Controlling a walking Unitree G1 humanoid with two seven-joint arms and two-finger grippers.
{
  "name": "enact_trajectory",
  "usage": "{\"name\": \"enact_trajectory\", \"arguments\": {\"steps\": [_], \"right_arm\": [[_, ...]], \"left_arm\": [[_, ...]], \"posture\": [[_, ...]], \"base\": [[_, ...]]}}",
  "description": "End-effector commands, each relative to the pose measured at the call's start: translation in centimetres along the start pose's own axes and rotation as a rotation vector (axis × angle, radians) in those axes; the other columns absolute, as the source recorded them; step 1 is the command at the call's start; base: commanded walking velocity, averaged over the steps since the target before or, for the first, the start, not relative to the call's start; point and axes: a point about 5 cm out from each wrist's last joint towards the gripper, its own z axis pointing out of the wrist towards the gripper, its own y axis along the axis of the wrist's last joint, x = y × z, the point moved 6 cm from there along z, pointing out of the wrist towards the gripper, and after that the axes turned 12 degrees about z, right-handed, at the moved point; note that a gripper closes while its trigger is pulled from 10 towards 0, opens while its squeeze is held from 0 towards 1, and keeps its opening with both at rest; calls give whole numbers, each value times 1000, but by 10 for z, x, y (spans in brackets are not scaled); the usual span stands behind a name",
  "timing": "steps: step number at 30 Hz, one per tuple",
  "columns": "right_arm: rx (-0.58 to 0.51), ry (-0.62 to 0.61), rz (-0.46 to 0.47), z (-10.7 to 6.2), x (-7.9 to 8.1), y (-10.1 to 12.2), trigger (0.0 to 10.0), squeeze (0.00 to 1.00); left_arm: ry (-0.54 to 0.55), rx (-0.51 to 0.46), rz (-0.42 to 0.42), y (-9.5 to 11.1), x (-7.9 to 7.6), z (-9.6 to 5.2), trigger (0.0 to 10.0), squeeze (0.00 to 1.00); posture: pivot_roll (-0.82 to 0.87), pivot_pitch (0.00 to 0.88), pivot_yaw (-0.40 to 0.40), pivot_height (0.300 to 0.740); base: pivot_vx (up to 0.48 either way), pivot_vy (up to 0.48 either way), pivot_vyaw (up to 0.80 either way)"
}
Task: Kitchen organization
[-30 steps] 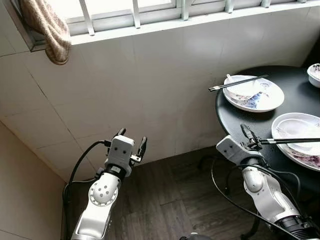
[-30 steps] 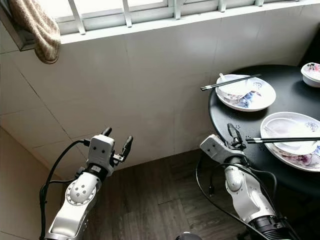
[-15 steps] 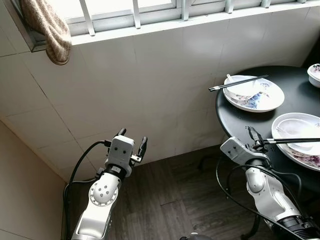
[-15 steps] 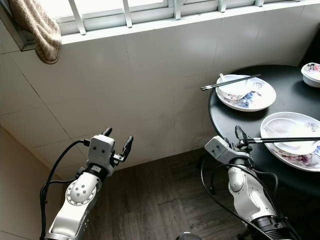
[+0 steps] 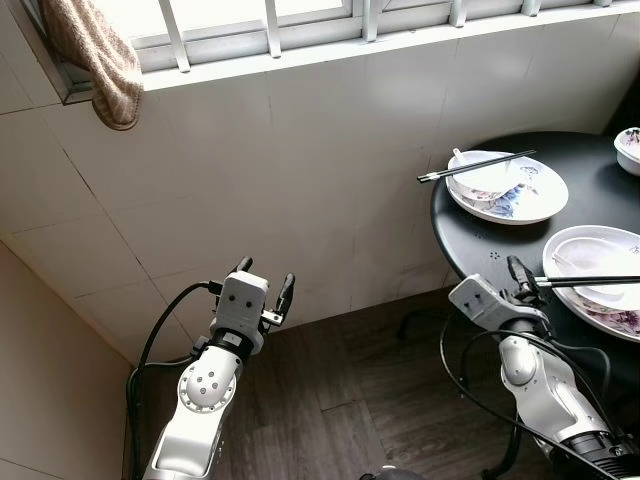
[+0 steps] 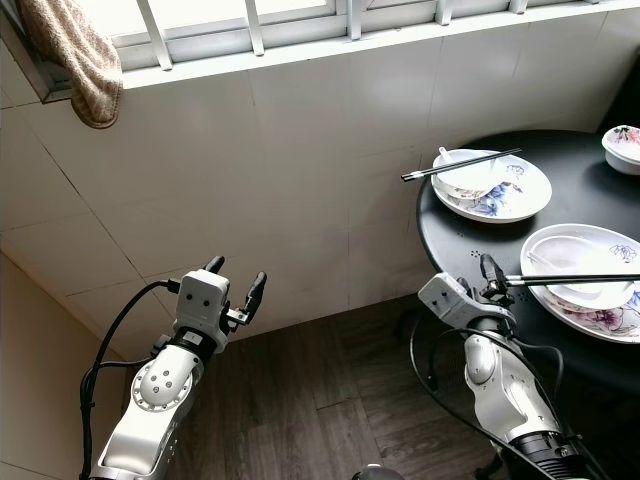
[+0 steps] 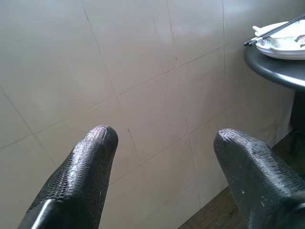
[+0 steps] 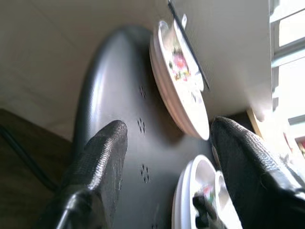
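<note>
Pale tiled wall [image 5: 300,170] runs under a barred window, with a beige towel [image 5: 100,60] hanging from the sill at your far left and dark wood-look floor [image 5: 350,400] below. To your right stands a round black table [image 5: 500,255]. On it you have a far plate [image 5: 508,187] holding a white bowl and a pair of black chopsticks [image 5: 475,166] laid across it, their tips jutting out past the table's edge toward the wall. Nearer to you sits a second plate [image 5: 600,285] with a floral pattern, also carrying a bowl, and a second pair of chopsticks [image 5: 590,282] lies across that one, pointing toward your right arm. A small bowl [image 5: 630,150] sits at the far right edge of the table. Your right gripper [image 5: 520,280] is at the table's near edge, just beside the tips of the nearer chopsticks; its fingers [image 8: 102,157] are spread apart with nothing between them, and you can see the tabletop and both plates through the gap in the right wrist view. Your left gripper [image 5: 262,283] is raised in front of the wall, well apart from the table, fingers [image 7: 90,157] wide apart and gripping nothing.
</note>
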Motion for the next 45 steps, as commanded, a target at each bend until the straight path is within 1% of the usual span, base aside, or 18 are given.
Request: {"name": "enact_trajectory", "arguments": {"steps": [1,3,8,11,14,16,22,31,35,39,42,45], "right_arm": [[-76,6,29,1,0,19,10000,0],[-89,12,40,1,1,22,10000,0],[-201,84,171,-5,13,50,10000,0],[-215,114,259,-7,16,55,10000,0],[-230,135,302,-8,18,59,10000,0],[-245,152,316,-10,21,62,10000,0],[-266,172,319,-11,23,66,10000,0],[-277,188,317,-12,25,67,10000,0],[-293,196,313,-14,26,70,10000,0],[-328,220,325,-18,29,77,10000,0],[-347,243,347,-20,32,81,10000,0],[-377,283,383,-25,36,88,10000,0]], "left_arm": [[-4,3,-6,-2,-1,-1,10000,0],[-4,3,-6,-2,-1,-1,10000,0],[-3,3,-13,-1,-1,-1,10000,0],[-3,-2,-16,0,-1,0,10000,0],[-3,-2,-18,0,-1,0,10000,0],[-3,-2,-18,0,-1,0,10000,0],[-1,-6,-20,1,0,1,10000,0],[-11,-8,-12,1,-1,0,10000,0],[-12,-6,-14,1,-1,0,10000,0],[-11,-6,-15,1,0,-1,10000,0],[-11,-7,-13,1,0,-1,10000,0],[-4,-10,-22,1,2,0,10000,0]], "posture": [[-162,0,47,740],[-162,0,47,740],[-164,0,45,740],[-164,0,43,740],[-163,0,42,740],[-163,0,42,740],[-162,0,40,740],[-165,0,43,740],[-165,0,45,740],[-164,0,46,740],[-163,0,47,740],[-164,0,47,740]], "base": [[0,0,0],[0,0,0],[0,0,0],[0,0,0],[0,0,0],[0,0,0],[0,0,0],[0,0,0],[0,-429,0],[0,-480,0],[0,-334,0],[0,0,0]]}}
